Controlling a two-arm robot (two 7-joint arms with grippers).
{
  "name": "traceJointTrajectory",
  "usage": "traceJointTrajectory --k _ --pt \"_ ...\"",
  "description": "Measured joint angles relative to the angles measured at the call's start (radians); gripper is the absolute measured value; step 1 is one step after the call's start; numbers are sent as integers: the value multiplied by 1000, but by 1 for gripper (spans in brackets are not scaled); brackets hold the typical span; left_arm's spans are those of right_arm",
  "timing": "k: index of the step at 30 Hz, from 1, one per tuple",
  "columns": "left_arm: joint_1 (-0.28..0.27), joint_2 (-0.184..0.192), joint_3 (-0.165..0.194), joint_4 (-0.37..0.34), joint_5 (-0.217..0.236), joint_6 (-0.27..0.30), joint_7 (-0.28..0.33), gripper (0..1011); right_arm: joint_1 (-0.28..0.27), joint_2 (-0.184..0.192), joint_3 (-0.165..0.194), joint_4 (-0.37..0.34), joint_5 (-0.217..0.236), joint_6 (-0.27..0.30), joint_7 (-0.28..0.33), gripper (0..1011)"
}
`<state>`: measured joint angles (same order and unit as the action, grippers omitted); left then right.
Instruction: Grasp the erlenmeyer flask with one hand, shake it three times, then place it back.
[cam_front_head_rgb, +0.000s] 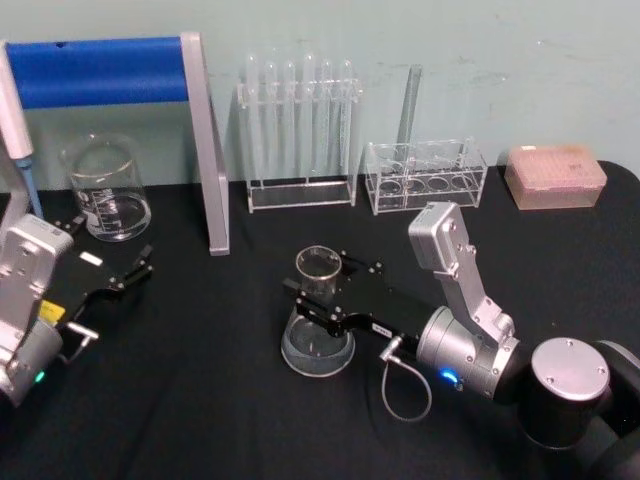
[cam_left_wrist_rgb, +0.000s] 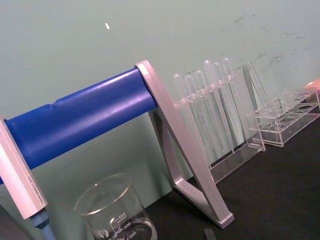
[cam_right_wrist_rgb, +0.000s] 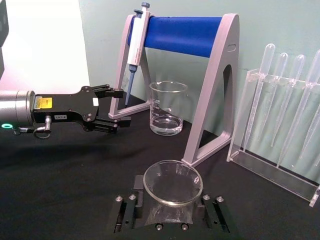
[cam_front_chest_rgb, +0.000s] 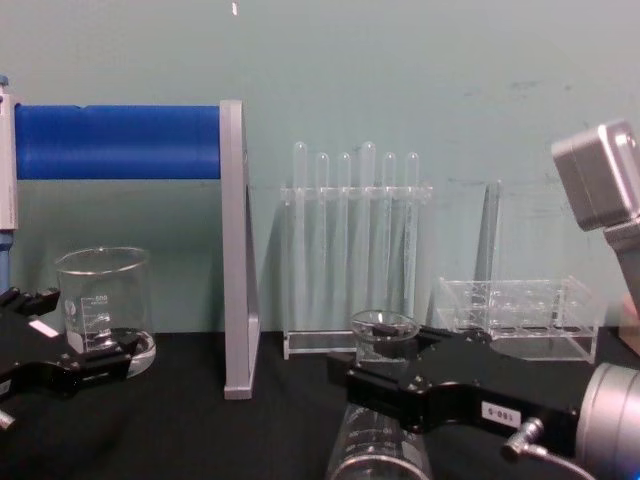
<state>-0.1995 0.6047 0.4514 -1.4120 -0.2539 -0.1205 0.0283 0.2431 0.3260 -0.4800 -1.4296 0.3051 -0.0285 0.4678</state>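
The erlenmeyer flask (cam_front_head_rgb: 318, 335) stands upright on the black cloth at the table's centre, with its round rim (cam_right_wrist_rgb: 172, 182) facing up. My right gripper (cam_front_head_rgb: 322, 290) reaches in from the right. Its two black jaws sit on either side of the flask's neck (cam_front_chest_rgb: 385, 350) just below the rim, opening away from the glass. The flask's wide base rests on the cloth. My left gripper (cam_front_head_rgb: 108, 245) lies low at the left, open and holding nothing, and it is seen from the side in the right wrist view (cam_right_wrist_rgb: 124, 106).
A glass beaker (cam_front_head_rgb: 107, 190) stands at the back left beside the grey and blue pipette stand (cam_front_head_rgb: 205, 140), which holds a pipette (cam_right_wrist_rgb: 136, 45). Behind the flask are a rack of tubes (cam_front_head_rgb: 300, 130), a clear plastic rack (cam_front_head_rgb: 425, 180) and a pink tip box (cam_front_head_rgb: 555, 175).
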Motion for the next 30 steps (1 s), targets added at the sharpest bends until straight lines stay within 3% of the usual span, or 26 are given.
traceJointTrajectory --k 10,16,24,30 --pt "0 0 0 0 0 0 0 1001 0 0 0 0 1 0 0 873" --pt "0 0 0 0 0 0 0 1001 0 0 0 0 1 0 0 998" --pt "0 0 0 0 0 0 0 1001 0 0 0 0 1 0 0 1000" --pt "0 0 0 0 0 0 0 1001 -16 42 8 -32 24 8 40 1000"
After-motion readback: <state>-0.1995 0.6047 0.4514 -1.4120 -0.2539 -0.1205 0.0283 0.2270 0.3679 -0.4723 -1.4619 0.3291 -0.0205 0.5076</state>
